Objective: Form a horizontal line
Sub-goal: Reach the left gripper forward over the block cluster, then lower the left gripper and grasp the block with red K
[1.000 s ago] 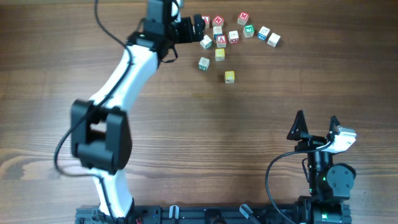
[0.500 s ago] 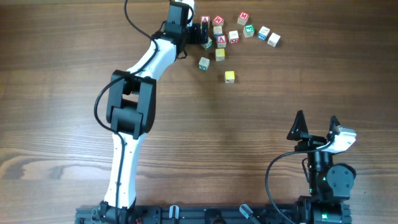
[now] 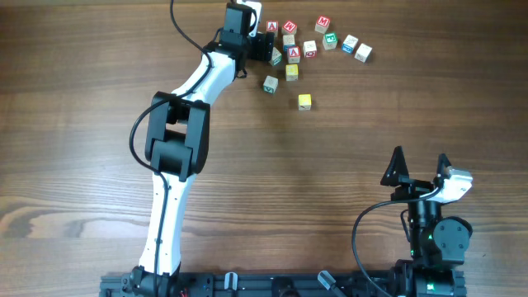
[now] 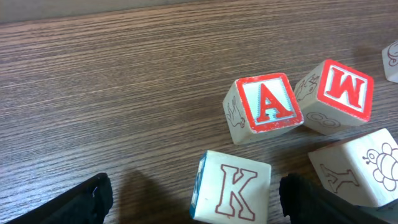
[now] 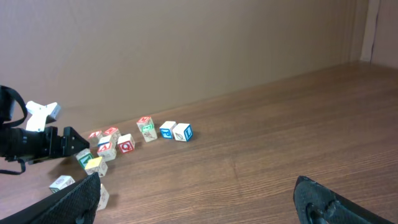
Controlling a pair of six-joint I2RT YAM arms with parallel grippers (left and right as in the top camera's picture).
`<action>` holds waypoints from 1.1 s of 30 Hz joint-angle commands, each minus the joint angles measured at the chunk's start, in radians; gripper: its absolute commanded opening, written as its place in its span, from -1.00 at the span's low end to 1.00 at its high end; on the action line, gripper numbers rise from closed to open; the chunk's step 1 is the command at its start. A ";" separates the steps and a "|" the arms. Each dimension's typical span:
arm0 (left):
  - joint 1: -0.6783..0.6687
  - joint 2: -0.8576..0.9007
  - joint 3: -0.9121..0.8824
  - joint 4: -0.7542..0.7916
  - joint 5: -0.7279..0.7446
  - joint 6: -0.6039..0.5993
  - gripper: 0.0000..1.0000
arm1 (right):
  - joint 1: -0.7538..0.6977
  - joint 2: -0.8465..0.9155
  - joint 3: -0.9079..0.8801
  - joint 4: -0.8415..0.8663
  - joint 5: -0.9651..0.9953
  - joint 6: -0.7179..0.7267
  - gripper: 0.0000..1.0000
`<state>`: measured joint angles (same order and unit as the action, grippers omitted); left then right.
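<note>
Now | left pincer [image 4: 194,200] wide open | K cube [image 4: 235,188] inside, untouched

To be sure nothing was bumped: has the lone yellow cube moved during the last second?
No. The lone yellow cube lies in the same spot, still lower right of the pale cube, which is unmoved too.
</note>
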<state>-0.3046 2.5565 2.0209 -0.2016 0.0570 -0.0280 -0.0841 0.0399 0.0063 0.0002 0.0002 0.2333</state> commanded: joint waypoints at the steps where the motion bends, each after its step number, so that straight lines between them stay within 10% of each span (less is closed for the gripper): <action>1: -0.018 0.034 0.009 0.014 0.006 0.024 0.53 | -0.004 -0.010 -0.001 0.005 -0.010 0.005 1.00; 8: -0.027 0.034 0.009 0.014 0.005 0.024 -0.20 | -0.004 -0.010 -0.001 0.005 -0.010 0.005 1.00; 21: -0.027 -0.127 0.010 -0.129 -0.030 0.020 -0.21 | -0.004 -0.010 -0.001 0.005 -0.010 0.005 1.00; 33: -0.027 -0.555 0.010 -0.650 -0.054 -0.221 -0.39 | -0.004 -0.010 -0.001 0.005 -0.010 0.005 1.00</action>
<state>-0.3290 2.0460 2.0277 -0.7483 0.0120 -0.1356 -0.0841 0.0399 0.0063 -0.0006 0.0002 0.2333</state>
